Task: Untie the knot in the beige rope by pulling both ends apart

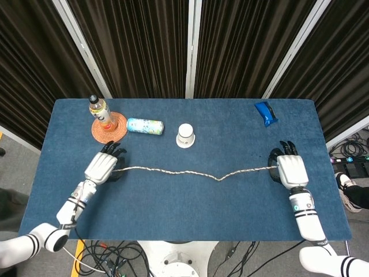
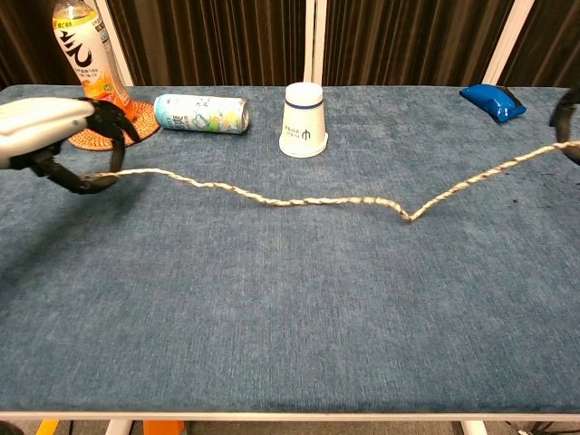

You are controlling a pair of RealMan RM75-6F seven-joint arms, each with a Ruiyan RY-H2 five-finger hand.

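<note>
The beige rope (image 1: 190,172) (image 2: 308,201) lies stretched across the blue table with no loops in it, only a small kink right of the middle. My left hand (image 1: 104,166) (image 2: 56,134) grips its left end near the table's left side. My right hand (image 1: 290,169) holds the right end far to the right; in the chest view only the dark fingertips (image 2: 571,116) show at the frame's edge.
An orange drink bottle (image 1: 100,113) stands on a woven coaster (image 1: 109,128) at the back left. A can (image 1: 145,126) lies beside it, an upturned white paper cup (image 1: 185,135) sits behind the rope's middle, and a blue object (image 1: 266,113) rests at the back right.
</note>
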